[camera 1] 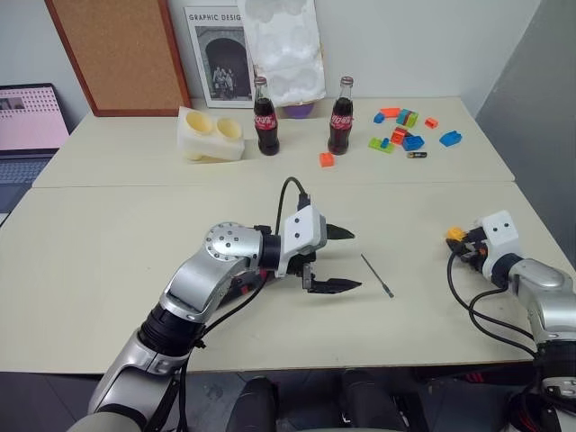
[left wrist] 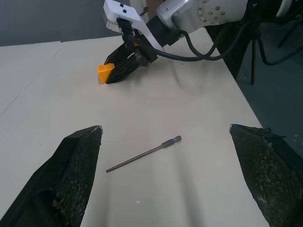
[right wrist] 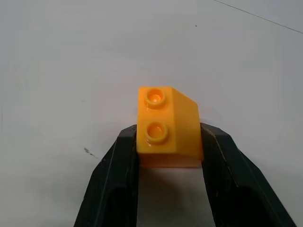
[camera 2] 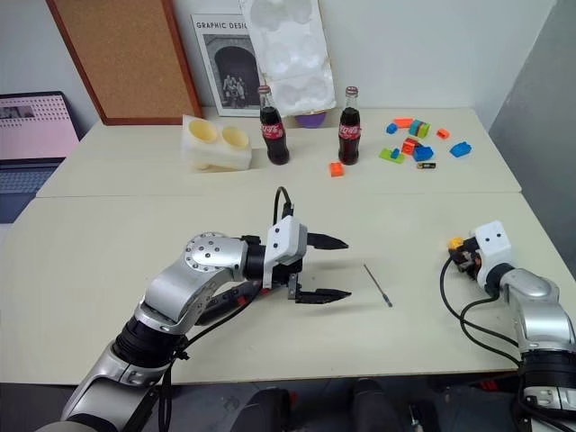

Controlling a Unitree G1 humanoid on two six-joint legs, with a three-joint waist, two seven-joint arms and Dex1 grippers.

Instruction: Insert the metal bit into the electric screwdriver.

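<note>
While the left end effector hangs wide open just beside the metal bit lying flat on the worktop, the right end effector pinches an orange toy brick. Such a thin rod could roll or slip away when grabbed.

Left arm reaches in from 7 o'clock, forearm bent across toward 3 o'clock; left gripper points sideways, its fingers spread wide — nothing between them. Right arm enters from 5 o'clock, right gripper aimed forward and slightly down, its fingers pressed against an orange block.
</note>
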